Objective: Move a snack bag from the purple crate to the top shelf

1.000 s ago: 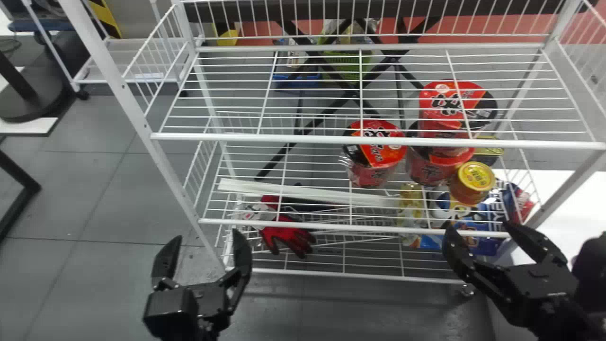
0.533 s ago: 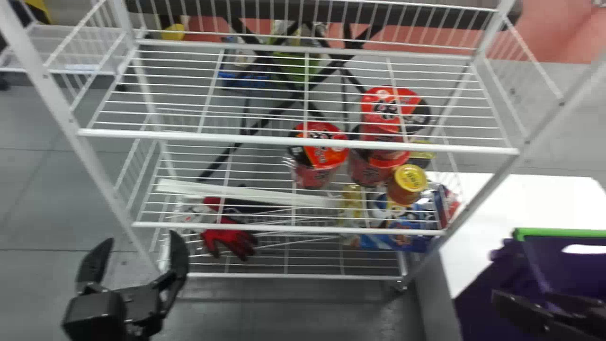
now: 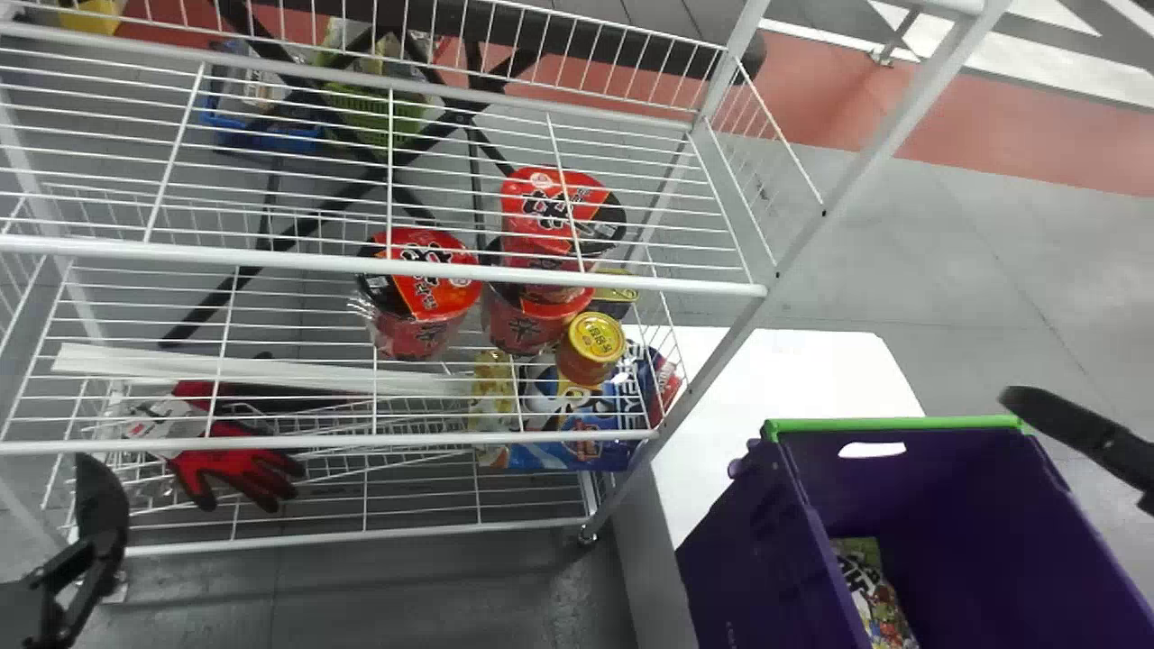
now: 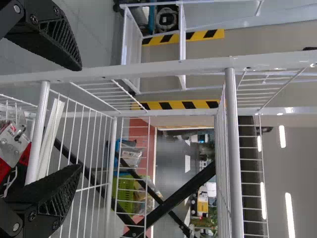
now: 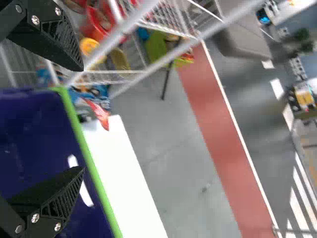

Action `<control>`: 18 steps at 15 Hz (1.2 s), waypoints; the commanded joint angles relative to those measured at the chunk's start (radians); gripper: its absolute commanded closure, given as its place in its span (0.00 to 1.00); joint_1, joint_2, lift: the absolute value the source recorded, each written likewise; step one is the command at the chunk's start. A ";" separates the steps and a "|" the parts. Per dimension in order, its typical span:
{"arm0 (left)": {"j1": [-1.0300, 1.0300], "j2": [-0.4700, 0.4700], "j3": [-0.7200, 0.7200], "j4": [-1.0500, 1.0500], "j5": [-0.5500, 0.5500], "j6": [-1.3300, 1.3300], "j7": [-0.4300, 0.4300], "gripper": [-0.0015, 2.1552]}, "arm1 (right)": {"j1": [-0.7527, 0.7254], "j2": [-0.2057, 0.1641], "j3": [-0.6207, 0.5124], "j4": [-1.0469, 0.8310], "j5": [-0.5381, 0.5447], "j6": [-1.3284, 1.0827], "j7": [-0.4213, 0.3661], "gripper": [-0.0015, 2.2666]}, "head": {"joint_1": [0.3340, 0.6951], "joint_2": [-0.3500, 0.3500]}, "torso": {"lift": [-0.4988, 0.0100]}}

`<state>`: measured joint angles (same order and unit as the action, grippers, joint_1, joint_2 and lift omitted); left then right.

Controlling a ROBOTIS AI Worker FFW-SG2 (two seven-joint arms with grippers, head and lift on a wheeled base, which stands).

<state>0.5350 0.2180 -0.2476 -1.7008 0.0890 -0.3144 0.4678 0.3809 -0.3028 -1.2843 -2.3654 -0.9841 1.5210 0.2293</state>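
Observation:
At the head view's bottom left corner is my left gripper; in the left wrist view its gripper is open, with nothing between the fingers. My right gripper is at the head view's right edge, over the right side of the purple crate. The right wrist view has this gripper open and empty, beside the crate's green rim. A colourful snack bag lies inside the crate, partly hidden by its left wall. The rack's top shelf holds nothing in its visible part.
On the middle shelf stand red noodle cups and a yellow-lidded jar. Red gloves and blue packs are lower down. A white table is beside the rack's slanting right post.
The head view has swung right: the rack has slid left in it and the purple crate has come in. The left gripper has shifted toward the left edge, the right gripper toward the right.

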 commanded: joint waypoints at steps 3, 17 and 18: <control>-0.004 0.000 0.005 0.015 0.003 -0.036 0.000 0.06 | 0.019 -0.084 0.137 0.192 0.199 0.051 0.007 0.05 | 1.00 0.00 | 0.09; -0.020 0.012 0.057 0.018 0.005 -0.091 0.009 0.06 | -0.131 -0.182 0.620 0.746 0.769 0.051 0.120 0.06 | 1.00 0.00 | 0.09; -0.020 0.012 0.060 0.023 0.006 -0.094 0.009 0.06 | -0.145 -0.182 0.655 0.778 0.832 0.051 0.154 0.05 | 1.00 0.00 | 0.09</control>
<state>0.5153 0.2298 -0.1928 -1.6830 0.0937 -0.4040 0.4772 0.2554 -0.4827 -0.6747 -1.6327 -0.2269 1.5210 0.3639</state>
